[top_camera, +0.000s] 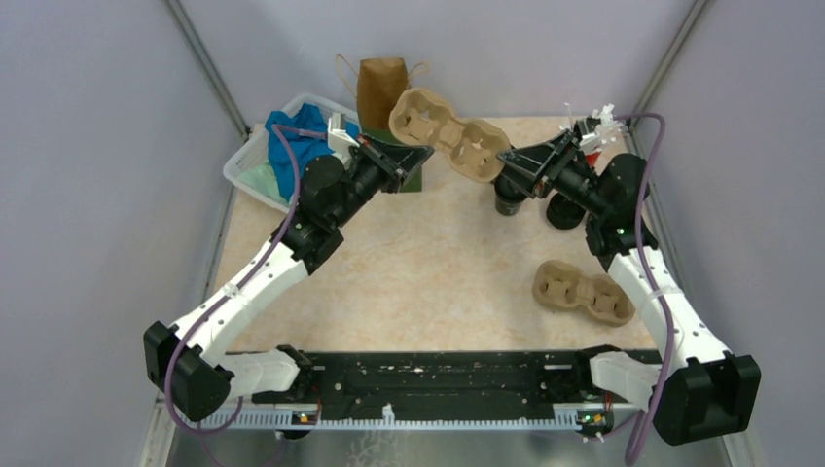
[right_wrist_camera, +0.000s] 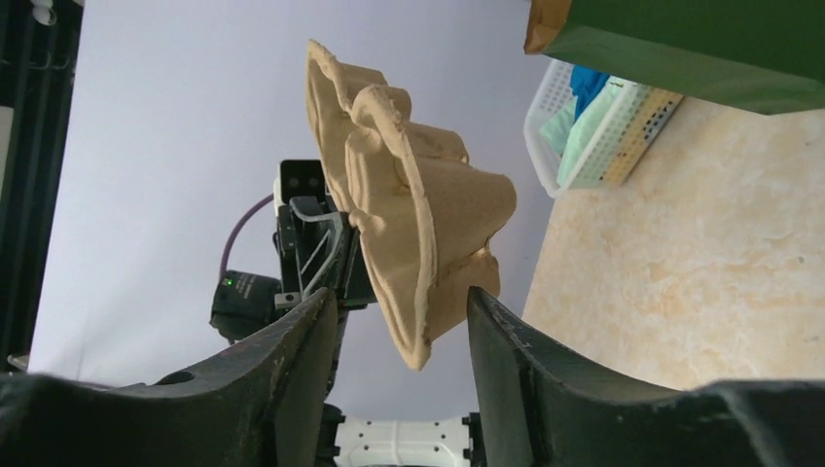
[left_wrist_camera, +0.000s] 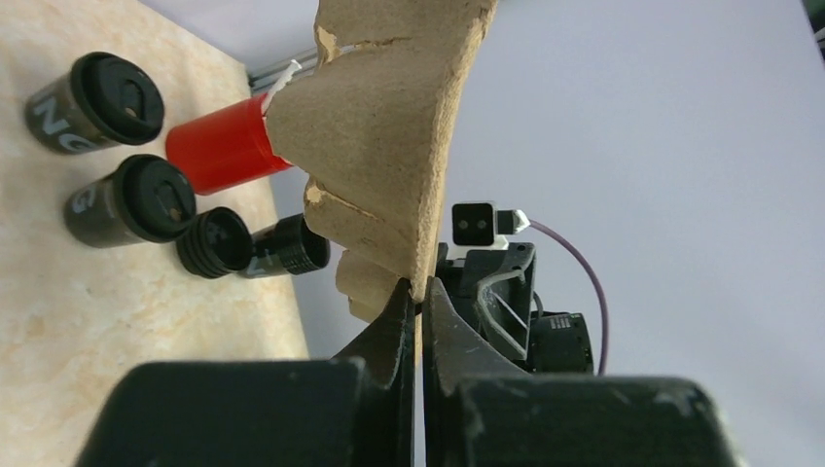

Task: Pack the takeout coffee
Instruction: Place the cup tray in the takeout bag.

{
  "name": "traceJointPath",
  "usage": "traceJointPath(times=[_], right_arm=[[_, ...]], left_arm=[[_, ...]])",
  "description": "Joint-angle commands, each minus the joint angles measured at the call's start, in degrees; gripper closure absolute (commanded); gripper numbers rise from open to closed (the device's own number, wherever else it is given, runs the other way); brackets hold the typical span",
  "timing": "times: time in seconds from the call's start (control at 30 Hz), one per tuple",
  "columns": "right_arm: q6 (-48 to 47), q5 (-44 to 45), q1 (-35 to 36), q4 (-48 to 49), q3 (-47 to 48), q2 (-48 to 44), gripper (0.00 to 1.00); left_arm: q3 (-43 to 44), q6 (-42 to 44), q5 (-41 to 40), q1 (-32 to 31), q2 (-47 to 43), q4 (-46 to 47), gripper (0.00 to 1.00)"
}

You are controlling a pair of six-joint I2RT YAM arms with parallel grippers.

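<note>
Carefully: your left gripper (left_wrist_camera: 416, 292) pinches the pulp carrier (top_camera: 449, 134), your right gripper (right_wrist_camera: 401, 300) stands open astride it; uneven pulling could tear it.

The beige marbled table (top_camera: 418, 263) carries a white basket (top_camera: 255, 165) at 10 o'clock, a brown paper bag (top_camera: 379, 88) at 12, black lidded cups (left_wrist_camera: 131, 199) and a red cup (left_wrist_camera: 219, 146) near 2, and 1 pulp carrier (top_camera: 582, 292) at 4.

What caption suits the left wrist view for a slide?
Left fingers pinch the edge of a tan pulp carrier; behind it, black lidded cups and a red cup on the table.
</note>
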Motion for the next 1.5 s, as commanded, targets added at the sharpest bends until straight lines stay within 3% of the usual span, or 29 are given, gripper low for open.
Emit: traceJointPath(times=[0.0,0.13,0.23,0.37,0.43,0.53,0.6,0.67,0.73,0.8,0.9,1.03,1.47], right_arm=[[0.67,2.3,0.26,4.31,0.23,-2.16,0.52],[2.87,2.31,0.29,7.68,-0.46,-1.71,0.67],[3.48,3.0,0.35,8.11,-0.31,-1.64,0.85],[4.44,3.07,0.37,9.04,-0.75,-1.59,0.89],[4.23,3.16,0.41,8.58,-0.78,-1.55,1.0],[3.57,3.29,0.43,7.81,-0.46,-1.51,1.0],[0.7,3.42,0.34,4.2,1.44,-1.82,1.0],[-6.63,4.34,0.25,-7.22,5.0,-2.22,1.0],[-17.79,7.38,-0.03,-22.62,9.77,-2.64,1.0],[-28.23,13.23,-0.07,-37.31,14.86,-2.87,1.0],[-39.35,21.16,-0.1,-51.46,20.04,-3.6,1.0],[-46.63,26.65,-0.12,-58.91,22.04,-6.24,1.0],[-46.67,27.92,-0.1,-58.86,21.28,-8.89,1.0]], left_arm=[[-1.76,-4.62,2.53,0.64,-0.51,7.85,1.0],[-3.02,-6.88,3.42,0.85,0.28,9.9,1.0],[-3.03,-7.22,3.35,1.18,0.61,10.3,1.0],[-3.31,-8.17,3.16,1.6,0.91,11.1,1.0],[-3.0,-8.07,3.8,1.67,1.47,11.34,1.0],[-1.65,-5.78,4.56,1.85,2.14,8.05,1.0],[0.08,-1.12,3.58,2.18,1.65,1.63,0.76],[3.7,4.04,-0.35,2.72,0.95,-9.06,0.42],[7.36,9.18,-5.41,3.71,0.91,-19.95,0.19],[11.58,15.72,-9.29,5.07,2.17,-29.29,0.03],[21.64,18.26,-12.81,8.8,7.06,-42.37,0.01],[34.0,16.49,-13.13,13.97,15.45,-51.72,0.01],[56.09,-0.51,-10.44,17.27,37.8,-64.6,0.02]])
